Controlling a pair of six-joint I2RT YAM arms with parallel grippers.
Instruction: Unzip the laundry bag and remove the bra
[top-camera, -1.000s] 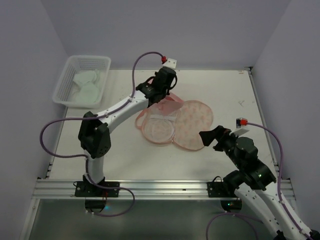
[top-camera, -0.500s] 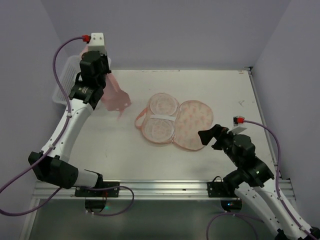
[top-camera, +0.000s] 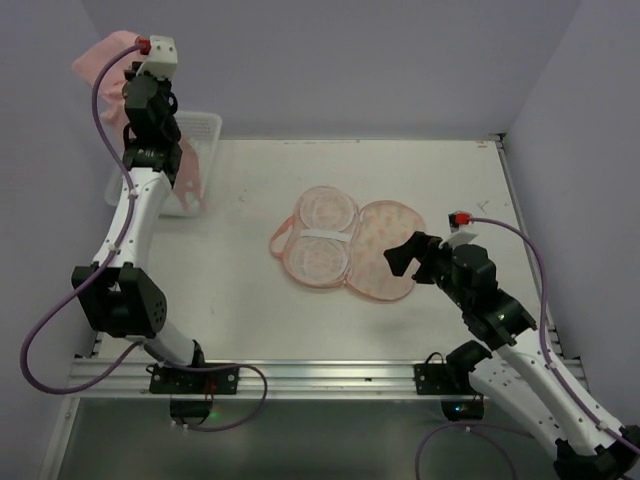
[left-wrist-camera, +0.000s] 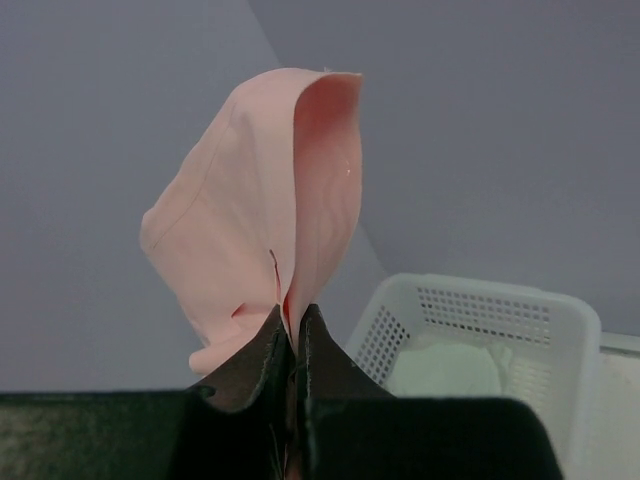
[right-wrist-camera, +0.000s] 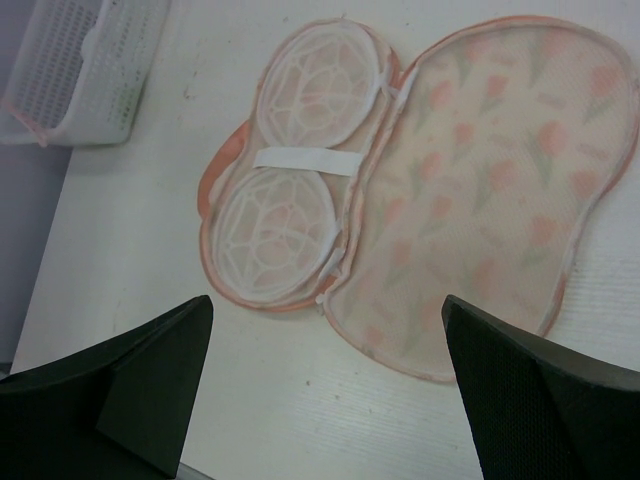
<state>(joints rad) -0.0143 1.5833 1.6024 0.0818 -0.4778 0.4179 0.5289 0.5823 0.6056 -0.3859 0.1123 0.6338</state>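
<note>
Nearest to us, the right hand (right-wrist-camera: 325, 305) hovered low over the tabletop (top-camera: 230, 290) with its two fingers spread wide and nothing between them. It sat just short of the near right edge of the laundry bag (right-wrist-camera: 480, 200), and we could not see it touching the fabric.

The laundry bag lay unzipped and opened flat near the middle of the tabletop, its two halves side by side like an open book. The right half showed the pale printed lining. The left half held two round mesh cups (right-wrist-camera: 320, 85), one behind the other, with a white strap (right-wrist-camera: 305, 160) across the gap between them.

Further back and to the left, the left arm reached up well above the tabletop. The left hand (left-wrist-camera: 290, 335) was closed tight on the bra (left-wrist-camera: 250, 220), pinching it at one edge so the salmon-pink fabric stood up in a folded curve past the fingertips. The bra was clear of the bag and raised over the far left corner.

Below it stood a white lattice basket (left-wrist-camera: 470, 300) with something pale lying inside.
</note>
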